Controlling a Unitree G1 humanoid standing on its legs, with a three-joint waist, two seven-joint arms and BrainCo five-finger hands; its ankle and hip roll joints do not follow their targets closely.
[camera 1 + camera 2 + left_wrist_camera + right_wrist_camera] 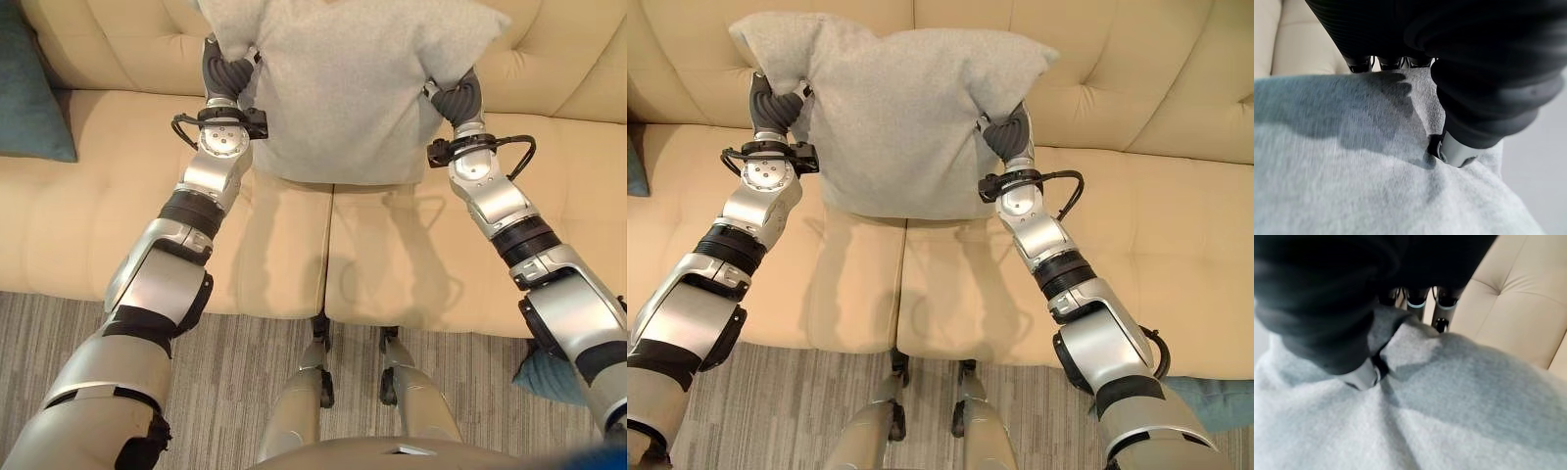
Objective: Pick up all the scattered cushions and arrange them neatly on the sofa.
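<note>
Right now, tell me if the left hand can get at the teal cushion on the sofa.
Probably not yet: the left hand and right hand both grip the grey cushion. The teal cushion lies unobstructed further left on the sofa.

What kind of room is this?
Likely a living room or lounge: a cream tufted sofa, grey striped carpet, and cushions, a grey cushion held over the seat and a teal cushion on the sofa.

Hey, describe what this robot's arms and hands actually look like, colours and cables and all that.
Both arms are silver-grey metal shells with black ribbed bands at the joints. Each wrist carries a round silver disc and a looping black cable. The left hand and right hand sit under dark ribbed covers; silver fingers with dark tips show in the wrist views.
</note>
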